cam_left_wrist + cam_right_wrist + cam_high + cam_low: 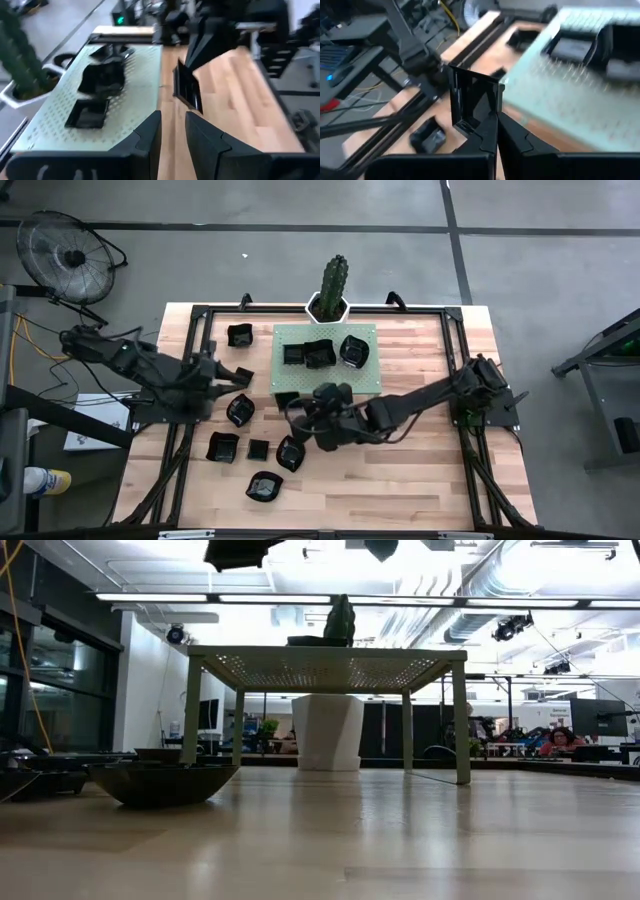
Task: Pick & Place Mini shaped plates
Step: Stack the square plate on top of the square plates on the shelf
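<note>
1. The right pincer [496, 131] has its fingers clamped on the rim of one square black plate [472, 97], which stands on edge above them. It is pinched by its raised rim, I'd judge, because these shallow dishes offer nothing else to grip.

2. From above, that pincer [325, 395] sits at the near edge of the pale green stand [296, 340], on the side away from the cactus [333, 283]. The arm reaches in from the right, which suits a drop onto the stand.

3. Three plates already lie on the stand [320, 352], in a row towards the cactus side, so the space nearer the pincer is the free part of the stand.

4. The left pincer [172, 137] is narrow, its fingers a little apart, with nothing between them. It hovers off the stand's left side [210, 370], probably kept back so the two arms don't clash.

5. More plates wait on the worktop [420, 460]: one just left of the stand's far corner [240, 335], and a loose cluster well clear of the stand's near edge [258, 450].

6. The wrist views are smeared, so I can't say for sure whether the held plate is square or slightly wavy-edged.

7. The low view shows one dish [165, 780] resting flat on the worktop, left of the stand's legs.
</note>
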Controlling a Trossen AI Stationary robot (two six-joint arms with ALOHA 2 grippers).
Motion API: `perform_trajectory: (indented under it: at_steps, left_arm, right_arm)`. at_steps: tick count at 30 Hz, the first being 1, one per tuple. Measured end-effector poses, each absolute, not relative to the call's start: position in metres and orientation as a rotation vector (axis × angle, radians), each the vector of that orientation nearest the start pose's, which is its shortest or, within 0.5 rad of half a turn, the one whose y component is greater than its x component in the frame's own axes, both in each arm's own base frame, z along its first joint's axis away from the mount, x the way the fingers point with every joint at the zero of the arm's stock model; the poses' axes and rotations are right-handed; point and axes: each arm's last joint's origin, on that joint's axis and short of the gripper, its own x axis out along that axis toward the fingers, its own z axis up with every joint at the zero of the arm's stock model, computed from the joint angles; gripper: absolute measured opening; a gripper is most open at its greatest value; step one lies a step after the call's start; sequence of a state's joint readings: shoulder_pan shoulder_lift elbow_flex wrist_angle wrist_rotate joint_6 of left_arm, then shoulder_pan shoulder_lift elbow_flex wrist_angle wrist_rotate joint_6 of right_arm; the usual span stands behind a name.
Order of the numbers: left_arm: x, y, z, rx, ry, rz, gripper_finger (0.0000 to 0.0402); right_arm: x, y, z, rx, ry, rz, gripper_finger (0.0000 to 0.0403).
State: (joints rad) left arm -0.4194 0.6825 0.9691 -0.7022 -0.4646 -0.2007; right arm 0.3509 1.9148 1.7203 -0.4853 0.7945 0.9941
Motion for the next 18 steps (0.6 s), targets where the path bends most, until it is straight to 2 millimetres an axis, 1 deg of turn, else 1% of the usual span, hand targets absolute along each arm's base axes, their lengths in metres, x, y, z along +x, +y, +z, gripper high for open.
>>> perform_trajectory:
  at_steps: [8,13,18]
  left_arm:
    - [0.142,-0.045,0.348,-0.038,0.419,0.26,0.0085]
    - [0.158,-0.049,0.345,-0.008,0.387,0.372,0.0085]
    - [0.17,-0.052,0.342,0.012,0.364,0.449,0.0085]
  right_arm:
    - [0.414,0.111,0.316,0.37,0.265,-0.731,0.0]
    - [0.417,0.104,0.323,0.257,0.245,-0.746,0.0]
    - [0.42,0.1,0.327,0.169,0.229,-0.768,0.0]
